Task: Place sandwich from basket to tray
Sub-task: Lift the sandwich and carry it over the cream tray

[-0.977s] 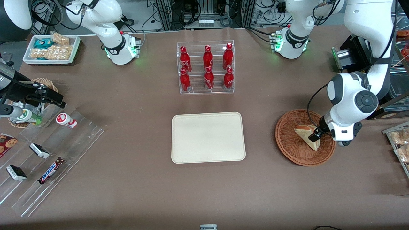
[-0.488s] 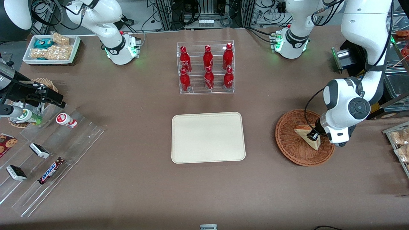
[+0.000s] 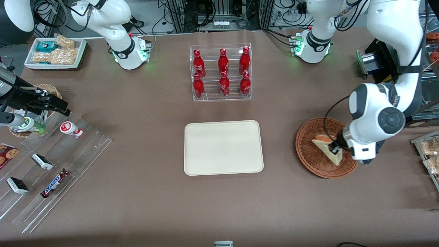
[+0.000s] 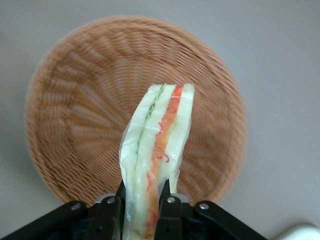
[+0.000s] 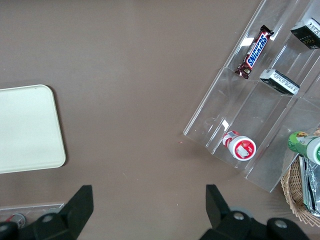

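Observation:
The sandwich (image 3: pixel 324 148), a pale bread wedge in clear wrap with red, orange and green filling, hangs over the reddish-brown wicker basket (image 3: pixel 308 154) at the working arm's end of the table. My gripper (image 3: pixel 334 150) is shut on it. In the left wrist view the black fingers (image 4: pixel 167 205) pinch the sandwich (image 4: pixel 160 135) on both flat sides, cut edge toward the camera, with the basket (image 4: pixel 75 110) below it. The cream tray (image 3: pixel 223 147) lies bare at the table's middle, beside the basket toward the parked arm; a part of the tray (image 5: pixel 25 130) shows in the right wrist view.
A clear rack of red bottles (image 3: pixel 221 73) stands farther from the camera than the tray. Toward the parked arm's end lie a stepped acrylic display (image 3: pixel 51 164) with snack bars, a small tan basket (image 3: pixel 48 91) and a white tray of packets (image 3: pixel 55 51). Another packet tray (image 3: pixel 428 154) sits beside the basket.
The gripper has closed in on the sandwich and taken it up; the wedge has shifted slightly toward the tray and nearer the camera over the basket.

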`<state>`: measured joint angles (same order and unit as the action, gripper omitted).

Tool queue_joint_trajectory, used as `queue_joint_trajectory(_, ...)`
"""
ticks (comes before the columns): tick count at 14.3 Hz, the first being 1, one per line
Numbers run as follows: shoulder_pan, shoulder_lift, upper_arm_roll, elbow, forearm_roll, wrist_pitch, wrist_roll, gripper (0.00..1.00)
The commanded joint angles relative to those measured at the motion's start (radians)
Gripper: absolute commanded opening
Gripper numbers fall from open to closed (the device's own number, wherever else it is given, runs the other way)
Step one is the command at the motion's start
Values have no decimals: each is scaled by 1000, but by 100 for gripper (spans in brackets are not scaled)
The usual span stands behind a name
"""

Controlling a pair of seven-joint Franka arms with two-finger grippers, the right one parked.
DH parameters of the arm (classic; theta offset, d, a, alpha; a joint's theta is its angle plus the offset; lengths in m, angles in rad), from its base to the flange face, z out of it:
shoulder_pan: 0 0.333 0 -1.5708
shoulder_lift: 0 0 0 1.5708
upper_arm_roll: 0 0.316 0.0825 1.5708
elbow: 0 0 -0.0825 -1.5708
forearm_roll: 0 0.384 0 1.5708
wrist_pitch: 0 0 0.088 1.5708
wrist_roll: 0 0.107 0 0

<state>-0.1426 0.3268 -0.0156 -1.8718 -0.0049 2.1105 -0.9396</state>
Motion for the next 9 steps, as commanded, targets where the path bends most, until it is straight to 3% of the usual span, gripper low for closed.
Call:
queue_joint_trajectory(1, -72, 50, -56, 64, -10, -10, -11, 3)
queue_joint_trajectory(9, -392, 276, -72, 305, 43, 98, 54, 5)
